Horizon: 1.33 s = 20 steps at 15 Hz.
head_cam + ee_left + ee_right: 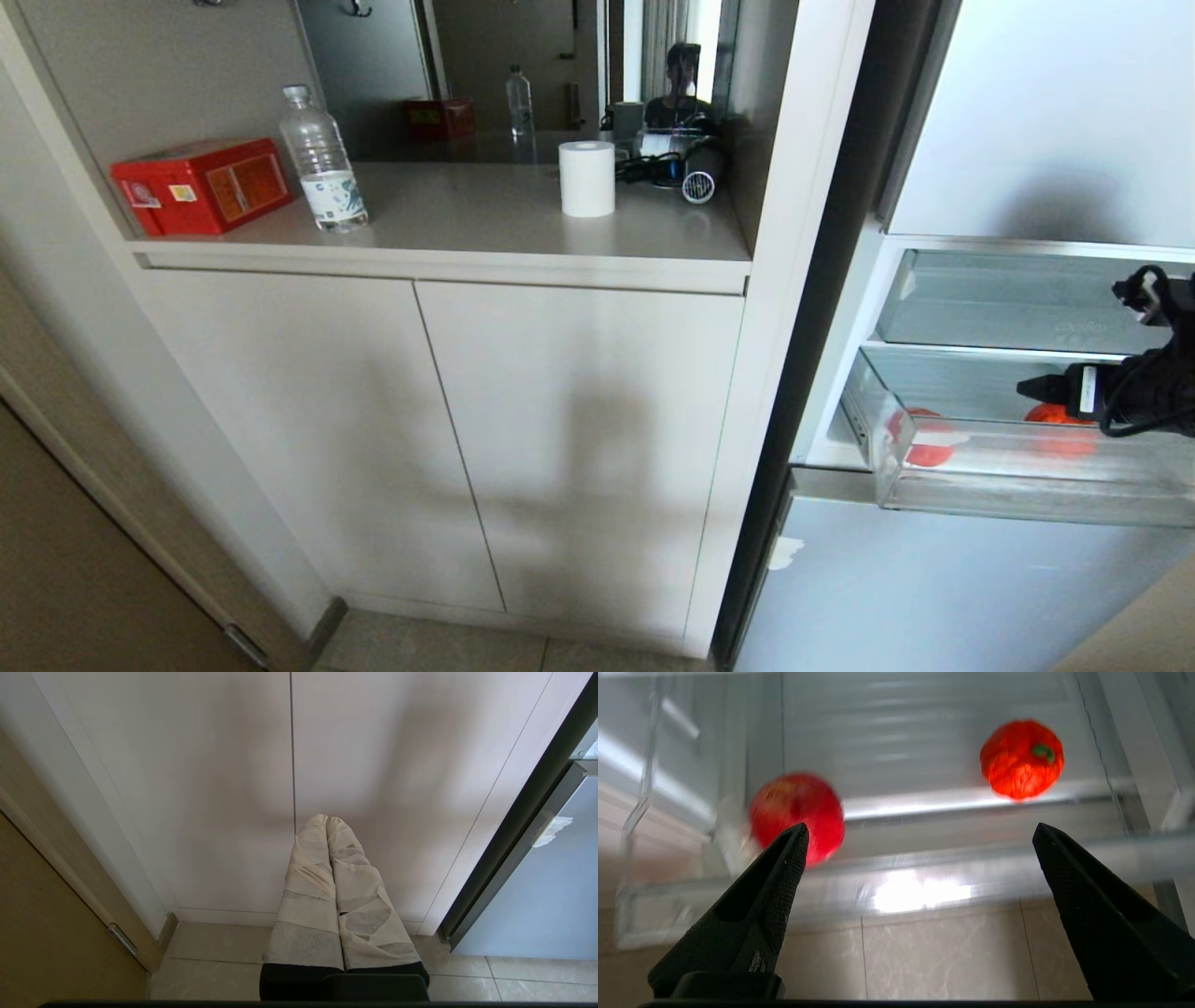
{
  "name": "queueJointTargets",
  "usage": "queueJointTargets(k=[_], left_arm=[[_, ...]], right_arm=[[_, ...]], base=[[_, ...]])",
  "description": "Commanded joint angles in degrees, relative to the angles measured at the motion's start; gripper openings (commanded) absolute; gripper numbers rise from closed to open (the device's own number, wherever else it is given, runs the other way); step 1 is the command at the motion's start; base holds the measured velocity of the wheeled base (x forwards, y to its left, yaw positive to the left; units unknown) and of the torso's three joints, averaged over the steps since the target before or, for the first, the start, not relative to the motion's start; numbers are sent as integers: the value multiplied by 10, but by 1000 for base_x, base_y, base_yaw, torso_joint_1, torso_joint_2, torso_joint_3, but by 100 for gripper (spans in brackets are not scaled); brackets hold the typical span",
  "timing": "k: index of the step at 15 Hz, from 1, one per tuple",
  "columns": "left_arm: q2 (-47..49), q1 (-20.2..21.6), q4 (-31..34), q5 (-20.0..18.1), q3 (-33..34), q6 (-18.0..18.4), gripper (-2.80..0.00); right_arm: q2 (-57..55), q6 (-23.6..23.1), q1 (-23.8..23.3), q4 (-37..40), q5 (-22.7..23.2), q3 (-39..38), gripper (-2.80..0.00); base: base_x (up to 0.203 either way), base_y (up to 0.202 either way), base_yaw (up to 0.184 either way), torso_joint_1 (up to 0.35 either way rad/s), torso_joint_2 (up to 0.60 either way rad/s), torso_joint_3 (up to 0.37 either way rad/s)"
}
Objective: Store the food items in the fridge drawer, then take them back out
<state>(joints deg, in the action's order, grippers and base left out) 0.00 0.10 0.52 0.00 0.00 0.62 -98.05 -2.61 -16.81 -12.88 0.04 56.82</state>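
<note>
Black textured fingers of the right gripper (920, 835) stand spread wide with nothing between them, nearest the camera, just outside the clear plastic front wall of the drawer (1027, 485). Beyond that wall, two red items lie well apart on the ribbed floor: a smooth round fruit (797, 814) and a wrinkled, rounded one with a green stem (1021, 759). Tape-wrapped left gripper (327, 821), fingers pressed together, hangs before matte cabinet doors (210, 788).

Home kitchen corner, fridge (1027, 168) beside built-in pale cabinets (448, 420), tiled floor (224, 956), countertop clutter (water bottle (323, 159), paper roll (586, 178))
</note>
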Motion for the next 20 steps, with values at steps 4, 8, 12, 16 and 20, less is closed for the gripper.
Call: queueJointTargets(k=[4, 8, 12, 16, 20], left_arm=[[1, 0, 0, 0, 0, 0, -280], [1, 0, 0, 0, 0, 0, -280], [1, 1, 0, 0, 0, 0, -280], [1, 1, 0, 0, 0, 0, -280], [1, 0, 0, 0, 0, 0, -280]], right_arm=[[-150, -6, -39, -49, 30, 87, 0], [-167, -9, -45, 65, 30, 152, 0], [-144, -37, -58, 228, 30, 206, 0], [-119, -69, -75, 305, 28, 212, 0], [-88, -81, -93, 375, 27, 209, 0]], base=[[0, 0, 0, 0, 0, 0], [0, 0, 0, 0, 0, 0], [0, 0, 0, 0, 0, 0], [0, 0, 0, 0, 0, 0], [0, 0, 0, 0, 0, 0]])
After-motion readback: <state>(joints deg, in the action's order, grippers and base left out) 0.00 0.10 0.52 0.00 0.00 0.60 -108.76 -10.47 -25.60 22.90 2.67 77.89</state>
